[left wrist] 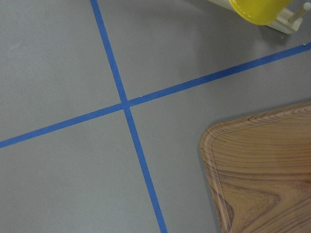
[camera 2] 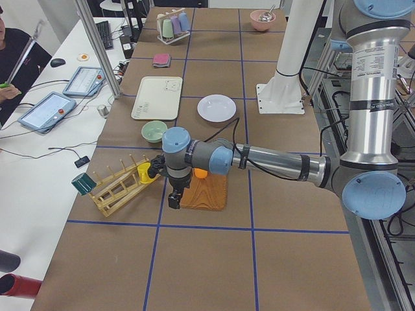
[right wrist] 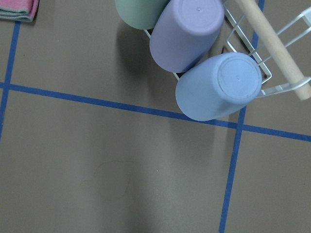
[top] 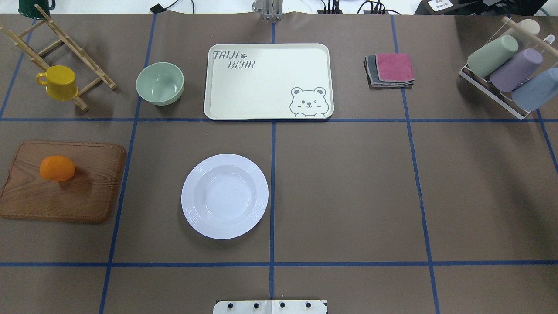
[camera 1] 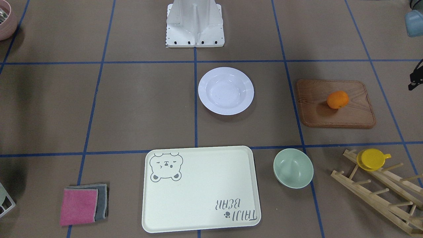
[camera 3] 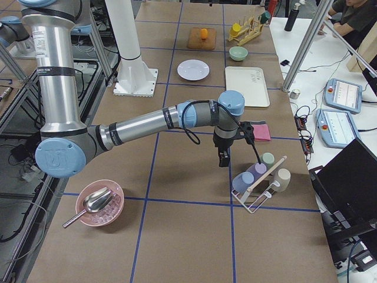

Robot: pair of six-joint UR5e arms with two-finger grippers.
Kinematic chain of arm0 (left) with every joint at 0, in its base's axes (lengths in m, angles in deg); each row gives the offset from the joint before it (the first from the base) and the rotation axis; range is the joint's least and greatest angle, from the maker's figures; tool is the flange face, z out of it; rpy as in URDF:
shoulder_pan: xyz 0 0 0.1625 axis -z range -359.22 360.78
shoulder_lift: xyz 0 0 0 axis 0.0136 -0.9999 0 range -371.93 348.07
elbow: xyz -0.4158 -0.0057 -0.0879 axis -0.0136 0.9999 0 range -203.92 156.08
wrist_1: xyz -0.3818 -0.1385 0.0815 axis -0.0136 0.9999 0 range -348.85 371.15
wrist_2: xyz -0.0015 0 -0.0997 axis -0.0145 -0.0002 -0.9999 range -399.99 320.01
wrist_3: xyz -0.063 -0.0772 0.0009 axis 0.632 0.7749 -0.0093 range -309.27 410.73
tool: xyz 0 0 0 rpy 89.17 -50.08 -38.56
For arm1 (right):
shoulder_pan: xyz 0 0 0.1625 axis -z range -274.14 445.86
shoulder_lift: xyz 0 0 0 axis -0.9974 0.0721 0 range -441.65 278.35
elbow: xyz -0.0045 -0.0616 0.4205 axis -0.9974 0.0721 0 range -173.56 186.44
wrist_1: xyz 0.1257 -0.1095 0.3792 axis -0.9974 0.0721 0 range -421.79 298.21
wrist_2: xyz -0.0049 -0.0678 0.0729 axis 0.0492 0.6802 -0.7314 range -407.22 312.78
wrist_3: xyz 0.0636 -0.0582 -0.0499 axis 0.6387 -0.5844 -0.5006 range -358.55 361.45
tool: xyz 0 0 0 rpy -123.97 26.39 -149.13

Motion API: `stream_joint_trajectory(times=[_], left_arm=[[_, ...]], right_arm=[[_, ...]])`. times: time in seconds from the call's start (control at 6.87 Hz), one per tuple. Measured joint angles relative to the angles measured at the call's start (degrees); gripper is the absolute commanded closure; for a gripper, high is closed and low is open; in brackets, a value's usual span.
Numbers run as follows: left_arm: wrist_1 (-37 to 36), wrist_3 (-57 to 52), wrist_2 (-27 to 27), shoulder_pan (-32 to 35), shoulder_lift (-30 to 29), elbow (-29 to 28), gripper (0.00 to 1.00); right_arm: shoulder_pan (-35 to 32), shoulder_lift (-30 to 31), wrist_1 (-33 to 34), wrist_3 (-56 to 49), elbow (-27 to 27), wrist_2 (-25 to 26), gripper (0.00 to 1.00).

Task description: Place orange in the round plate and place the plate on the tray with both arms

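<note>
While the orange (top: pixel 57 168) lies on the brown wooden board (top: pixel 65 200), at the robot's left side of the surface (top: pixel 348 196), the round plate (top: pixel 224 196) stands near the middle, well apart from the fruit. The tray (top: pixel 268 80) lies beyond the plate, across a blue tape line, and the plate is not yet on it. A green bowl (top: pixel 160 83) stands just beside the tray.

The left tool (camera 2: pixel 172 203) hangs pointing down near the outer corner of the board. Its wrist camera sees that corner and a crossing of tape lines. The right tool (camera 3: pixel 222 164) hangs pointing down near a white wire rack (right wrist: pixel 243 34) with cups. Both tools show only in the side views, both are wide open, and neither one touches a task thing.
</note>
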Motion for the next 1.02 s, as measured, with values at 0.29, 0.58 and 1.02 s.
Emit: stream_joint_trajectory(times=[0.29, 0.58, 1.02], left_arm=[[0.02, 1.33, 0.00, -0.07, -0.11, 0.19, 0.02], [2.35, 10.88, -0.21, -0.52, -0.54, 1.75, 0.02], [10.55, 27.79, -1.03, -6.51, -0.50, 2.22, 0.02]], right_arm=[[0.33, -0.07, -1.79, 0.22, -0.47, -0.95, 0.00], [2.80, -0.36, -4.83, 4.53, -1.57, -6.75, 0.00], [6.21, -3.95, -8.43, 20.11, -0.36, -29.24, 0.00]])
